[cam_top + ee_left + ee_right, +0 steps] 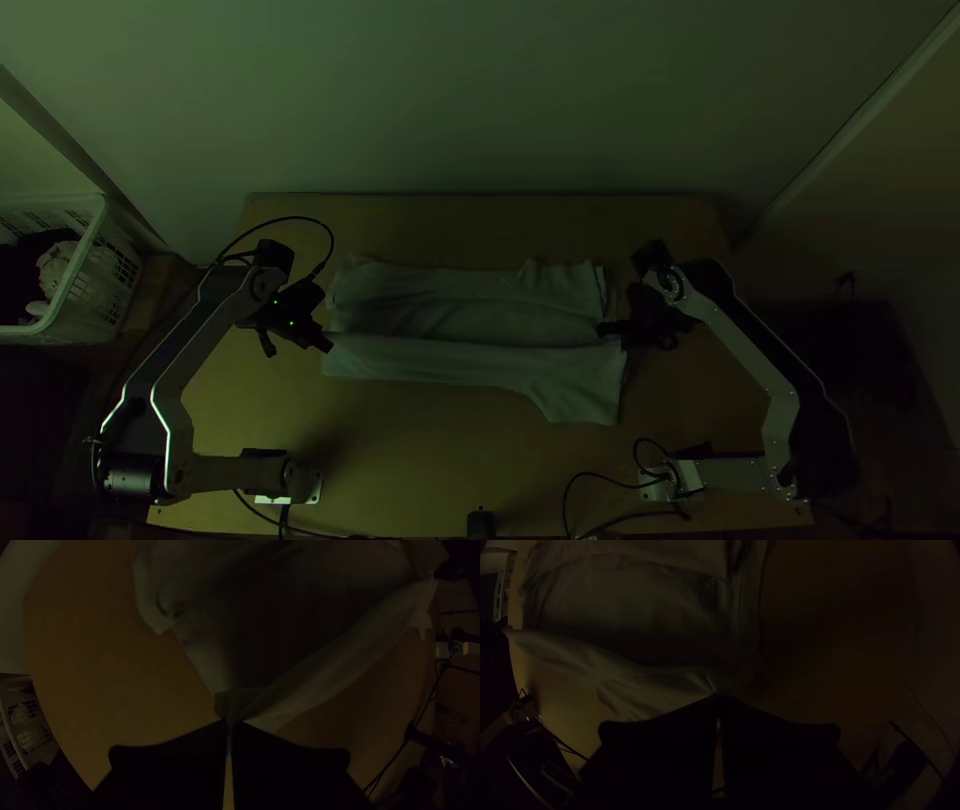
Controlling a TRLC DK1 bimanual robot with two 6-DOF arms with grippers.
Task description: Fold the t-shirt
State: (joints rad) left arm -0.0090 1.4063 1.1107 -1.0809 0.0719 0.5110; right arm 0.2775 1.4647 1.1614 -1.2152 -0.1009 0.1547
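Observation:
The pale t-shirt (460,310) lies lengthwise from left to right across the table, a long flap along its near side and a sleeve sticking out at the near right. At its left end my left gripper (328,346) is shut on the cloth; its fingertips (230,723) meet at a corner of the shirt (320,670). My right gripper (603,329) holds the right end, shut on the fabric near the flap's upper border. In the right wrist view, this gripper (719,697) has its tips together on the shirt (630,605). The pinched cloth is partly hidden.
A white laundry basket (75,270) with cloth inside stands beyond the table's left side. Bare wooden table (430,450) lies in front of the shirt, with black cables (600,520) at the near edge. A pale wall (480,100) rises behind the table.

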